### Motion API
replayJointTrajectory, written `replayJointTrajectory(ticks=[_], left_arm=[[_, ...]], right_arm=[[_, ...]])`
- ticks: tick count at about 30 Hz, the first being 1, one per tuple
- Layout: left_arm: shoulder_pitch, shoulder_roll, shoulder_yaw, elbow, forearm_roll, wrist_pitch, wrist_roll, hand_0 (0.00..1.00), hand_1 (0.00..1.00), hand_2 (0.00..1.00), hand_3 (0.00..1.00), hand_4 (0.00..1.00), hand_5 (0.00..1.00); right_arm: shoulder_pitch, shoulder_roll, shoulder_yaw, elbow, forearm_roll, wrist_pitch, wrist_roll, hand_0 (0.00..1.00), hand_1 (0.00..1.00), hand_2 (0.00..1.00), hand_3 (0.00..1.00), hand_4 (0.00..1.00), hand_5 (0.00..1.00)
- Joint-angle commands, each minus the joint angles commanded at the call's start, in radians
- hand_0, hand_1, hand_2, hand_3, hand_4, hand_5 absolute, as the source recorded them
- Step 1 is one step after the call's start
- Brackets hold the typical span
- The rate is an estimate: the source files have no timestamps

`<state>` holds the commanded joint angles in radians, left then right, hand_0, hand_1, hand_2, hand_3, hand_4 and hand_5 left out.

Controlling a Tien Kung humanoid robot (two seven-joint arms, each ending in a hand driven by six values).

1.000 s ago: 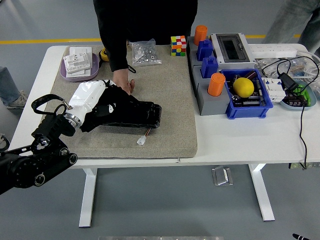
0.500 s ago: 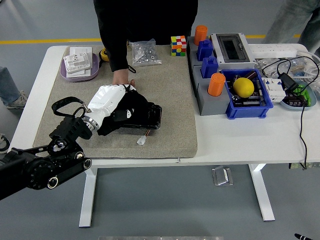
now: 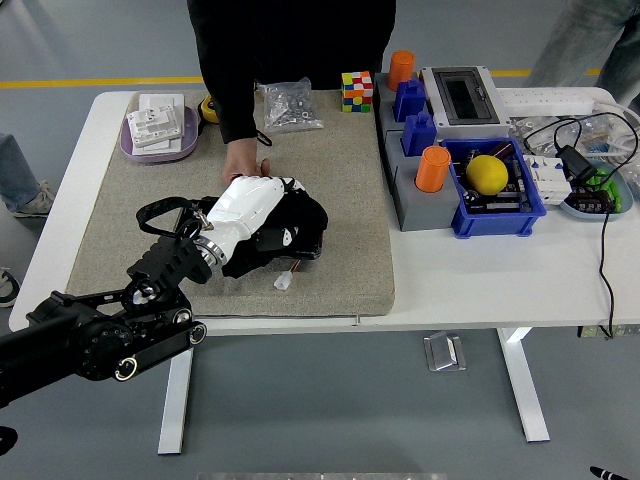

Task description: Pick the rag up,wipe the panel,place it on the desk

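My left hand [image 3: 272,215], black with a white back shell, lies palm down on the black panel [image 3: 312,240] in the middle of the beige mat [image 3: 340,170]. Its fingers are curled on a dark rag [image 3: 308,208] bunched under them at the panel's right end; rag and panel are hard to tell apart. My hand hides most of the panel. A person's hand [image 3: 243,160] rests at the panel's far edge. A small white connector [image 3: 284,282] on a wire lies just in front of the panel.
A purple tray [image 3: 160,135] with cards sits at the back left, with a bag of screws [image 3: 290,106] and a colour cube [image 3: 357,91] on the back part of the mat. Grey fixture with blue and orange parts [image 3: 420,150], a blue bin with a yellow ball [image 3: 487,174], and cables stand to the right.
My left hand has slid to the right along the panel, from its left end to its right end, with the arm following. The person's hand has stayed at the far edge.
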<state>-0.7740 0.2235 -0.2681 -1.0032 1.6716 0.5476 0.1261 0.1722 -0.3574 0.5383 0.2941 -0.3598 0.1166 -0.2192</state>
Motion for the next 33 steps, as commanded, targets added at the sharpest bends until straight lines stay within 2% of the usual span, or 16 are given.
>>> replayJointTrajectory(ticks=[12,18,28,33], left_arm=[[-0.011,-0.037,0.022,0.0,-0.001,-0.002,0.009,0.25,0.18,0.681,0.676,0.505,0.093],[-0.008,-0.045,0.017,0.009,0.001,-0.002,0.011,0.25,0.18,0.681,0.676,0.506,0.093],[0.0,-0.019,-0.011,0.027,0.008,-0.001,0.008,0.249,0.18,0.681,0.676,0.508,0.093],[-0.001,-0.016,-0.019,0.045,0.007,0.0,0.011,0.241,0.181,0.682,0.676,0.509,0.093]], right_arm=[[0.002,-0.002,-0.008,-0.002,0.001,0.002,-0.003,0.784,0.691,0.722,0.657,0.998,0.568],[0.003,0.0,-0.011,-0.001,0.003,0.002,-0.004,0.784,0.69,0.722,0.657,0.998,0.568],[0.001,0.004,-0.006,-0.002,0.001,-0.002,-0.006,0.784,0.689,0.722,0.656,0.998,0.569],[0.002,0.005,-0.006,-0.002,0.002,-0.003,-0.006,0.784,0.69,0.722,0.655,0.998,0.569]])
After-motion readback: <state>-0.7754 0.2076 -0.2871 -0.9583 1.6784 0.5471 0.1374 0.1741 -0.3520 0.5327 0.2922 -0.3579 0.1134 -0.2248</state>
